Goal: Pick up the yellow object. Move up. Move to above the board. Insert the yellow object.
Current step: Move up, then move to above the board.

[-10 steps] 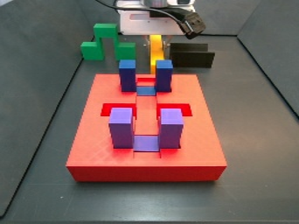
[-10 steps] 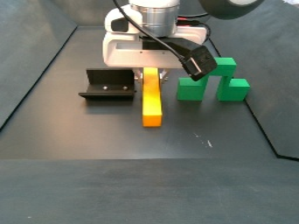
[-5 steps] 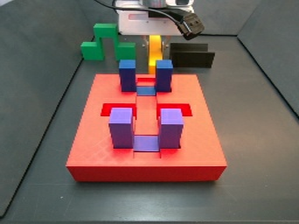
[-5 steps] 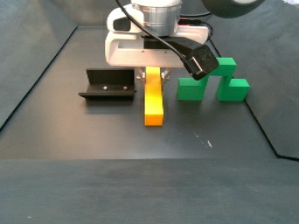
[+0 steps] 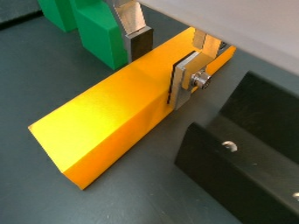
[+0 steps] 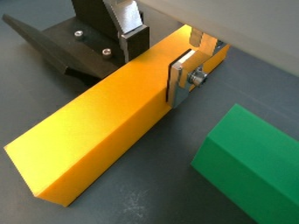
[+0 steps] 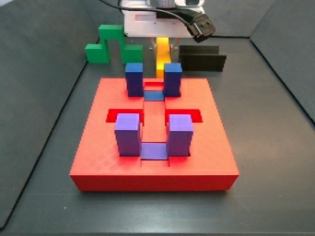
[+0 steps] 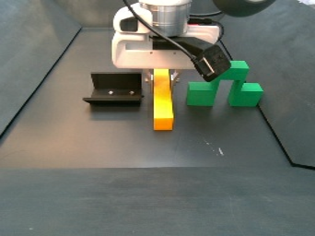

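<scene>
The yellow object (image 5: pixel 117 109) is a long orange-yellow bar lying lengthwise between the green block and the fixture, seen in both wrist views (image 6: pixel 105 118) and both side views (image 8: pixel 160 101). My gripper (image 5: pixel 162 63) straddles its far end, and the dark pads press on both long sides, so it is shut on the bar (image 6: pixel 156 61). In a side view the gripper (image 7: pixel 164 32) hangs behind the board (image 7: pixel 110 152), a red slab with blue posts (image 7: pixel 128 134) around recessed slots. Only the bar's upper part (image 7: pixel 164 51) shows there, behind the posts.
A green stepped block (image 8: pixel 227 85) stands on one side of the bar, close to a finger (image 5: pixel 87 26). The fixture (image 8: pixel 113 89), a dark bracket, stands on the other side (image 5: pixel 239 149). Dark walls enclose the floor.
The bar's near end has crept slightly away in a side view, with the gripper still closed on it. The gripper has shifted slightly with it; nothing else has moved.
</scene>
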